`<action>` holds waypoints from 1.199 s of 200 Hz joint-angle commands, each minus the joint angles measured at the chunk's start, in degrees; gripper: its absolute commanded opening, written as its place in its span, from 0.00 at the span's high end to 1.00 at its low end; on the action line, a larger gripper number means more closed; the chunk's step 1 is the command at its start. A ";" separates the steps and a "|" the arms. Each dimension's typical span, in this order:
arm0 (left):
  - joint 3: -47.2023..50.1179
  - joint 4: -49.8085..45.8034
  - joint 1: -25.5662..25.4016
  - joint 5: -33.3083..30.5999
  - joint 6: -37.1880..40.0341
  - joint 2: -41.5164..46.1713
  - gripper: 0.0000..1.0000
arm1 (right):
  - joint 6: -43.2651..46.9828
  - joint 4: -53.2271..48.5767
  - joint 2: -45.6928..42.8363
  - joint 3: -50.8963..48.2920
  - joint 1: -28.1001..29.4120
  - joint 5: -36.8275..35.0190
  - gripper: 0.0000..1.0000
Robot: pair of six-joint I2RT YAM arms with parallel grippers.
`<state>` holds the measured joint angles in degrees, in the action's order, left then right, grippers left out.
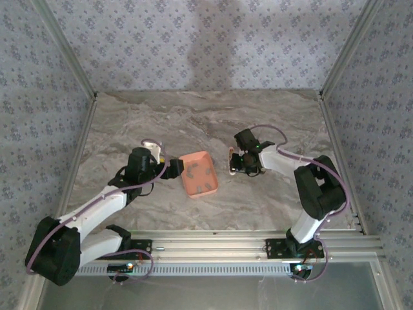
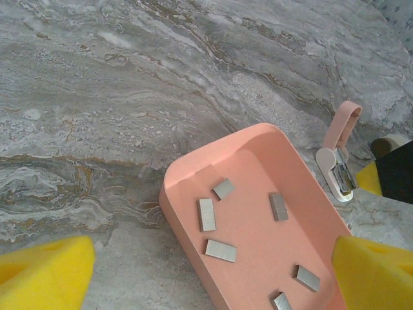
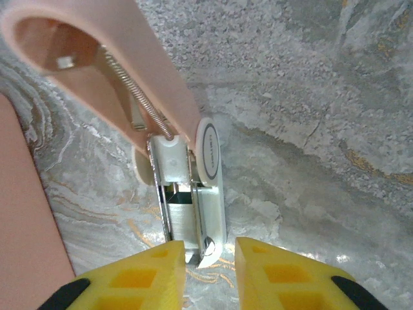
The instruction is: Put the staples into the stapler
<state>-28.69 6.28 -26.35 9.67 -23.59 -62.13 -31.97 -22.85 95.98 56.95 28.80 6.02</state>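
Left hand (image 2: 206,283): spread wide, nothing held; the tray's (image 2: 193,169) near end is flanked by its fingers (image 2: 39,274).
Right hand (image 3: 210,271): narrowly parted about the stapler's (image 3: 193,200) base tip; whether it is gripped cannot be told.
Stapler: laid open mid-worktop (image 1: 193,116), beside the tray, toward the right edge.
Staples (image 2: 207,214): scattered in the tray.
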 commanded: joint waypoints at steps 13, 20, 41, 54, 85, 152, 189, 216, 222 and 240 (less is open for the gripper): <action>-0.14 1.19 0.33 0.81 -0.58 1.31 0.06 | 2.11 -3.52 -1.12 3.04 0.12 0.61 0.71; -0.14 1.18 0.34 0.72 -0.58 1.39 0.05 | 2.29 -3.69 -0.79 3.51 -0.01 0.86 0.70; -0.14 1.09 0.32 0.47 -0.49 1.38 0.06 | 2.91 -3.97 0.56 4.64 -0.57 1.67 0.69; -0.14 1.18 0.33 0.49 -0.49 1.26 0.06 | 3.13 -3.57 1.41 4.99 -0.85 2.06 0.69; -0.16 1.28 0.33 0.44 -0.23 0.88 0.05 | 3.26 -2.25 3.34 5.62 -1.52 2.33 0.68; -0.58 1.28 0.35 0.80 -0.14 0.16 0.05 | 3.31 -1.23 5.52 5.66 -1.81 2.40 0.69; -0.35 1.19 0.33 0.66 -0.05 0.43 0.06 | 3.45 -1.45 6.40 5.37 -1.86 1.45 0.74; -0.32 1.27 0.33 0.54 -0.05 0.34 0.05 | 3.37 -1.29 6.66 4.84 -1.75 1.10 0.77; -0.32 1.27 0.33 0.60 -0.05 0.34 0.05 | 3.33 -1.28 6.63 4.63 -1.73 1.19 0.77; -0.32 1.35 0.33 0.63 -0.05 0.35 0.06 | 3.15 -1.58 6.37 3.99 -1.47 1.19 0.79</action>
<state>-28.69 6.28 -26.35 9.67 -23.59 -61.93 -29.10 -23.31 101.32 61.43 27.35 8.14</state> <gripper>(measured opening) 0.944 0.222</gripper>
